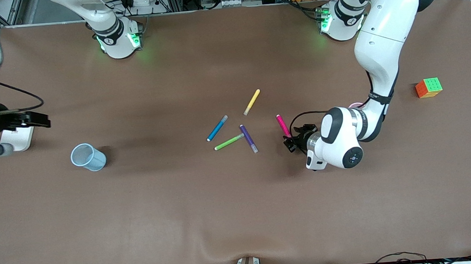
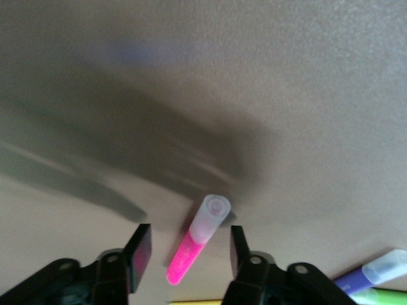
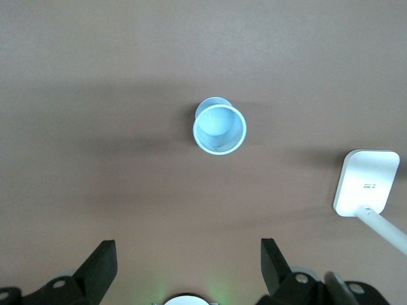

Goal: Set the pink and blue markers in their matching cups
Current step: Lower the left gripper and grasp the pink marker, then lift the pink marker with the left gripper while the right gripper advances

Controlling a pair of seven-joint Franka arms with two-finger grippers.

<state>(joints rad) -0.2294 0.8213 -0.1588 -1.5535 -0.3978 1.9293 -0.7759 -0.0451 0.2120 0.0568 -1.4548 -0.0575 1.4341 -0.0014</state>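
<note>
The pink marker (image 1: 282,125) lies flat on the table, its pale cap (image 2: 213,213) pointing away from the left wrist. My left gripper (image 1: 290,139) is down at the table and astride it; in the left wrist view the marker's pink body (image 2: 186,257) lies between the two fingers (image 2: 141,249) with a gap on each side, so the gripper (image 2: 189,244) is open. The blue marker (image 1: 217,128) lies mid-table. The pale blue cup (image 1: 88,157) stands upright toward the right arm's end. My right gripper (image 3: 187,267) hangs high over the table by that cup (image 3: 219,126), open and empty. A pale pink rim (image 1: 355,105) shows past the left arm, mostly hidden.
A yellow pen (image 1: 252,102), a green pen (image 1: 228,142) and a dark purple pen (image 1: 249,139) lie close around the blue marker. A colour cube (image 1: 428,88) sits near the left arm's end. A white block on a rod (image 1: 18,139) stands near the right gripper.
</note>
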